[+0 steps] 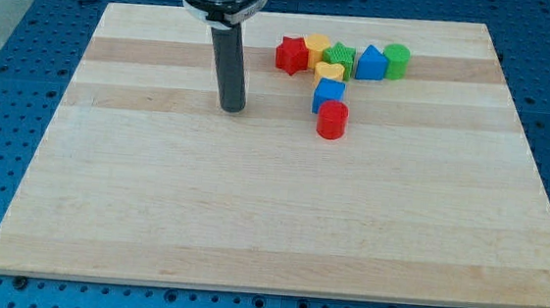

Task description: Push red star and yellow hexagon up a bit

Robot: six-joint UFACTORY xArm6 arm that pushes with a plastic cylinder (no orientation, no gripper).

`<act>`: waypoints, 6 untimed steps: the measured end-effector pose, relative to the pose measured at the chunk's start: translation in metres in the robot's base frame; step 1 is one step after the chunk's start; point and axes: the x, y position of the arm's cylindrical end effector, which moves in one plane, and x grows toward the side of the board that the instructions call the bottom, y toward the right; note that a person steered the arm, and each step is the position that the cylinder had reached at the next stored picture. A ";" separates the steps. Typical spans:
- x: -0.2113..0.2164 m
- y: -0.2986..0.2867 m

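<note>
The red star [291,55] lies near the view's top, left end of a cluster of blocks. The yellow hexagon [316,47] touches its right side, slightly higher. My tip [231,107] rests on the wooden board [251,211], to the left of and below the red star, apart from every block. The rod rises from the tip to the arm's head at the view's top.
A green star [341,56], a blue block [371,62] and a green cylinder [396,59] continue the row to the right. Below it a yellow heart [330,72], a blue block [328,94] and a red cylinder [333,120] form a column.
</note>
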 end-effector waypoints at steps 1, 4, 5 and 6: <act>-0.013 0.009; -0.021 0.037; -0.029 0.045; -0.036 0.053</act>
